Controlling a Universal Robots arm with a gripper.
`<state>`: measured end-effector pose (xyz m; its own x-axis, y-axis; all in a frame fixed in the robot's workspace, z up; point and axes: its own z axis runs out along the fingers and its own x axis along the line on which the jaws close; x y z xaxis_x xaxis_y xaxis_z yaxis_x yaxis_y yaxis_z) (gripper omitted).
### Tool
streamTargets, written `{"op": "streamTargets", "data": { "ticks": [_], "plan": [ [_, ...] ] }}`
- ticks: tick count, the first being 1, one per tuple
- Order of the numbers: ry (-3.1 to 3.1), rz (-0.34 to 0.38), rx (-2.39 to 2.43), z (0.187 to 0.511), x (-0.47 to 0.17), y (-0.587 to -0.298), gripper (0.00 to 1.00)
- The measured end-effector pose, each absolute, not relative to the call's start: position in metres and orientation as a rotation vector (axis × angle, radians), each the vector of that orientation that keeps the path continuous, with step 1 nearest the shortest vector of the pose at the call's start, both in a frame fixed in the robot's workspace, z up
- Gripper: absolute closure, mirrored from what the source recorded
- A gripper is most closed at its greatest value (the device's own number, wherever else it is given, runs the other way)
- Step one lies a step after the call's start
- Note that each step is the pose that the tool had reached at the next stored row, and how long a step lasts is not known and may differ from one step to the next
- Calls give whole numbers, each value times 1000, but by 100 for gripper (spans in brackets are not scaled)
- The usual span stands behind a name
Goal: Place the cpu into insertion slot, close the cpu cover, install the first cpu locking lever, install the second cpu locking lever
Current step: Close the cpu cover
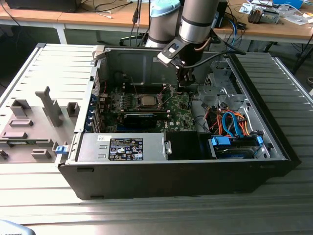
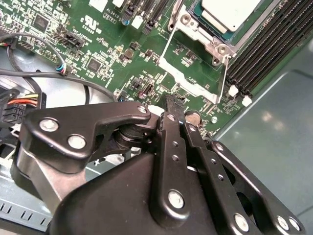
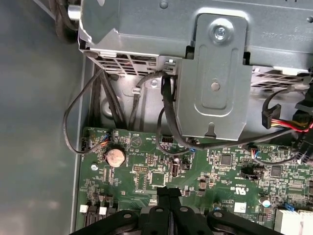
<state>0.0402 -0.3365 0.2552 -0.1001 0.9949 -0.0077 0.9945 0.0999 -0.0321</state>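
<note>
The cpu (image 1: 146, 101) lies silvery in the insertion slot (image 1: 138, 104) at the middle of the green motherboard. In the second wrist view the cpu (image 2: 230, 11) sits beside the metal cpu cover (image 2: 194, 27), which stands raised. Two thin wire levers (image 2: 167, 46) stand raised at the socket's sides; they are not latched. My gripper (image 1: 184, 82) hangs over the board, off to the exterior view's right of the socket and apart from it. Its black fingertips (image 3: 168, 193) are pressed together, shut on nothing, as the second wrist view of the gripper (image 2: 174, 104) confirms.
The open computer case (image 1: 274, 147) rests on a ribbed metal table. A black graphics card (image 1: 139, 119) lies in front of the socket. A metal drive cage (image 3: 210, 73) and loose cables (image 3: 164, 117) stand close beside the gripper. Memory slots (image 2: 266, 46) flank the socket.
</note>
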Motion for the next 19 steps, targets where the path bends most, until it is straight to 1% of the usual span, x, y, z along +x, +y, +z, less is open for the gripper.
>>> {"op": "streamTargets", "data": {
  "ticks": [19],
  "plan": [
    [-2318,45,-2097,253,14,-336,89]
  ]
}}
